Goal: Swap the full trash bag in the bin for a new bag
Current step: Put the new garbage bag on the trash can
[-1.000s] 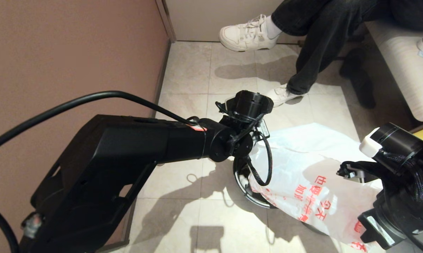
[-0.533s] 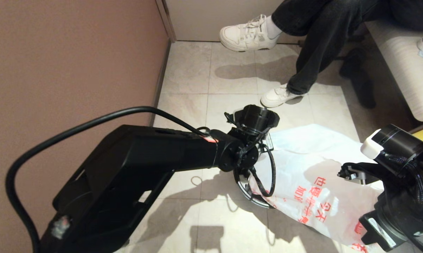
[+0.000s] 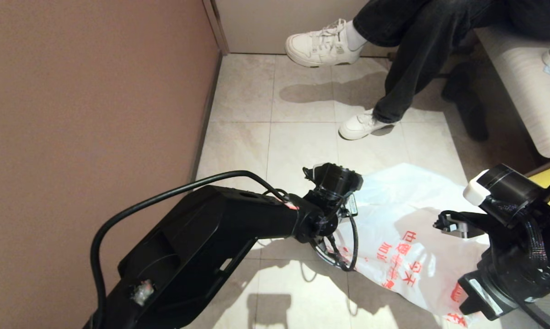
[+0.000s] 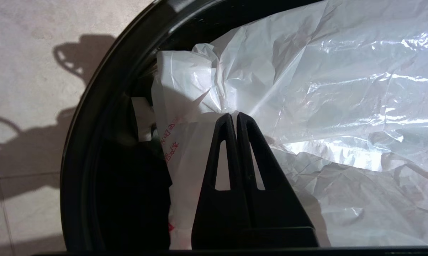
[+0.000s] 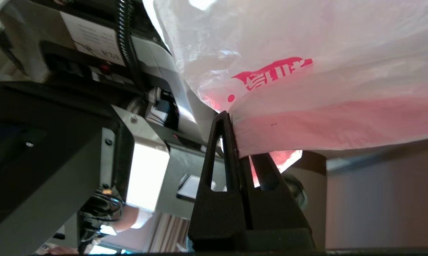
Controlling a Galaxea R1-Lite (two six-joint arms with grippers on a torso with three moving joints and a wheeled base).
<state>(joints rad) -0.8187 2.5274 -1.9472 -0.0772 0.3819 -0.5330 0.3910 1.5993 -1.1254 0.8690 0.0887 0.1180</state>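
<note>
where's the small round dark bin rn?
Head view: the small round dark bin sits on the tiled floor, centre, under the left gripper, mostly covered by the translucent whitish red-printed bag.

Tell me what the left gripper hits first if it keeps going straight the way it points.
The left gripper, jaws shut, already meets the thin translucent whitish plastic bag lying over the small round dark bin. Straight on, it would probably press that film deeper into the bin; depth beyond is unclear.
</note>
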